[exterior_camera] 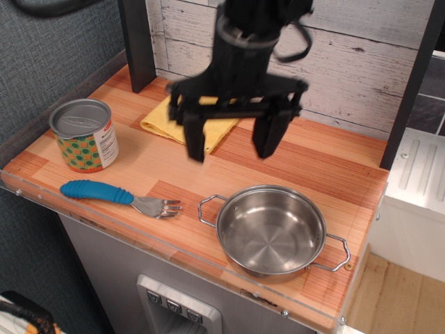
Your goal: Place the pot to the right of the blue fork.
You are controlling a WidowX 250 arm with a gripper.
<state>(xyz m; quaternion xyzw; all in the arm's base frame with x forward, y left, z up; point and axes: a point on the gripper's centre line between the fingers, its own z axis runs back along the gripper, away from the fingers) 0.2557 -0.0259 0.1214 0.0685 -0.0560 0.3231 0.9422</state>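
Observation:
The shiny steel pot (271, 230) with two wire loop handles sits on the wooden counter near its front edge. The blue fork (118, 195) lies to the pot's left, blue handle pointing left and silver tines toward the pot's left handle. My black gripper (233, 146) hangs open and empty in the air above and behind the pot, its two fingers (195, 133) spread wide. It touches nothing.
A lidded metal can (85, 135) with a dotted label stands at the left. A yellow cloth (184, 118) lies at the back behind the gripper. A dark post (137, 43) rises at the back left. The counter edge (208, 268) runs just before the pot.

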